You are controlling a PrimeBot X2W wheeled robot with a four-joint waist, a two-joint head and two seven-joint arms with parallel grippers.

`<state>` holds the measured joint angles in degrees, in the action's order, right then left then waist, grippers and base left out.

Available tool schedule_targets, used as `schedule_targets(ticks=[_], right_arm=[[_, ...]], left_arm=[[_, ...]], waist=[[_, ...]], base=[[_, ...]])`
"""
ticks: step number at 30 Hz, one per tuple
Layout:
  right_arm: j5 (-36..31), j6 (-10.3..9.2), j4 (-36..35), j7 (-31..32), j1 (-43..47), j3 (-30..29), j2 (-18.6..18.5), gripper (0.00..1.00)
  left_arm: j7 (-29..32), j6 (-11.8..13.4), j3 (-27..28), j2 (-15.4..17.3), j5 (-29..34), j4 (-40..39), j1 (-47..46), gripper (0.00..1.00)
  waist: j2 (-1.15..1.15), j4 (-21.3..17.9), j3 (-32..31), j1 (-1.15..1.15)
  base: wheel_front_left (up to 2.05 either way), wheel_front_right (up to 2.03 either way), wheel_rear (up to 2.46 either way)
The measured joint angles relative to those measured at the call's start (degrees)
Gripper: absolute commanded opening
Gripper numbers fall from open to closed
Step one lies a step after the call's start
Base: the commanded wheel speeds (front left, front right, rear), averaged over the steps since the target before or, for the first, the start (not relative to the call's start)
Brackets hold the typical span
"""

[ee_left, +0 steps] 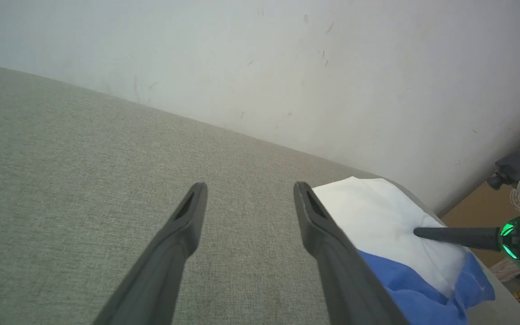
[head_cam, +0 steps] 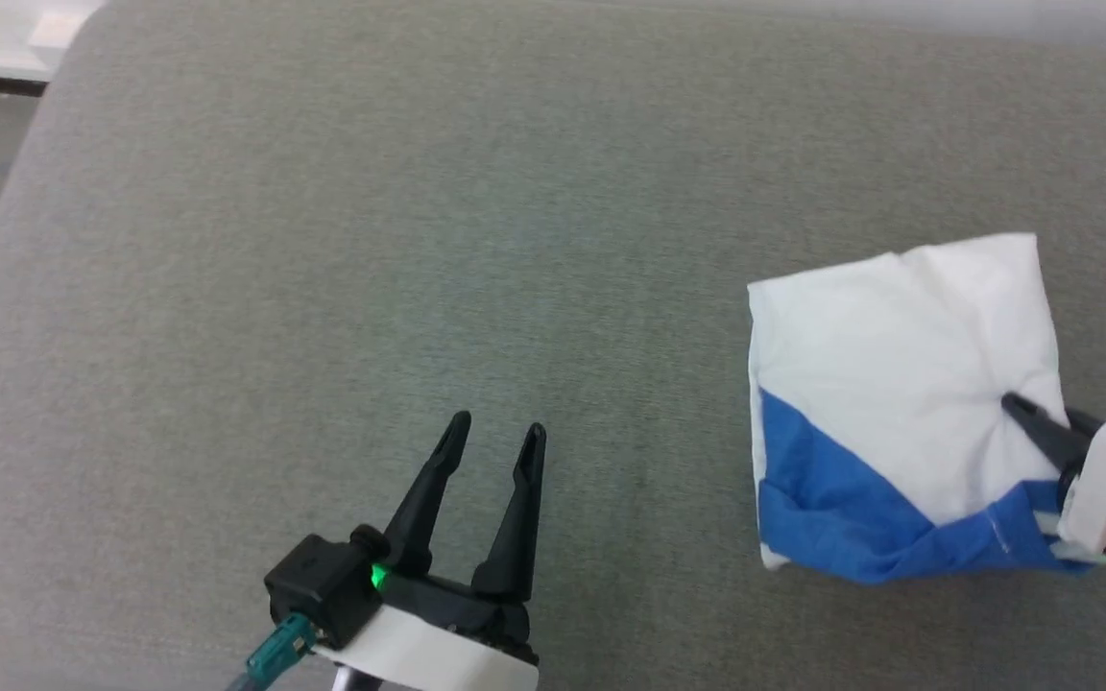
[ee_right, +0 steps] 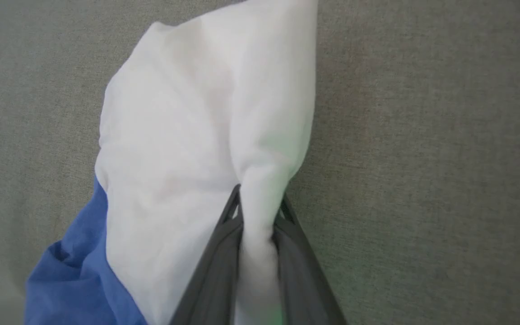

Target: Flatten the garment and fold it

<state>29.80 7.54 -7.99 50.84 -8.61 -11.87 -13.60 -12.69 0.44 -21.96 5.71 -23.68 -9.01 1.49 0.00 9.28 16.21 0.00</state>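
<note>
Folded shirt pinched by the right gripper on a grey woven top.
The garment (head_cam: pixel 899 365) is a soft, thin, puffy, squarish bundle at the right of the grey woven surface (head_cam: pixel 323 240). Its white part points away and a blue band runs along the near edge. I cannot tell its long side. The right gripper (head_cam: pixel 1021 413), partly cut off, squeezes a white wrinkle. The left gripper (head_cam: pixel 498 424) sits well apart, fingers spread.

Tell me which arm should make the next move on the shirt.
Right. The right gripper is shut on the garment, pinching its white cloth, so it can probably pull it flat next. The left gripper stands open over the grey surface, apart from the garment.
</note>
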Motion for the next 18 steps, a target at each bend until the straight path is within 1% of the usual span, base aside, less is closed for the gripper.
schedule_targets(ticks=[7,14,18], right_arm=[[0.1,0.0,0.52,-1.13,-4.51,3.1,-4.87,0.0],[0.71,0.0,2.34,-3.3,-7.49,5.89,-8.06,0.0],[1.07,0.0,3.2,-5.24,-9.0,7.67,-10.51,0.0]], left_arm=[[1.27,0.7,-0.4,0.32,0.78,-1.46,-2.27,1.0],[2.72,0.88,-0.55,0.92,1.71,-1.75,-4.49,1.0],[3.65,1.19,-0.7,1.33,2.16,-1.86,-5.54,1.0]], waist=[[0.0,-4.74,0.98,0.01],[0.0,-10.13,2.21,0.0],[0.0,-13.09,3.07,0.0]], base=[[0.0,0.0,0.0],[0.0,0.0,0.0],[0.0,0.0,0.0]])
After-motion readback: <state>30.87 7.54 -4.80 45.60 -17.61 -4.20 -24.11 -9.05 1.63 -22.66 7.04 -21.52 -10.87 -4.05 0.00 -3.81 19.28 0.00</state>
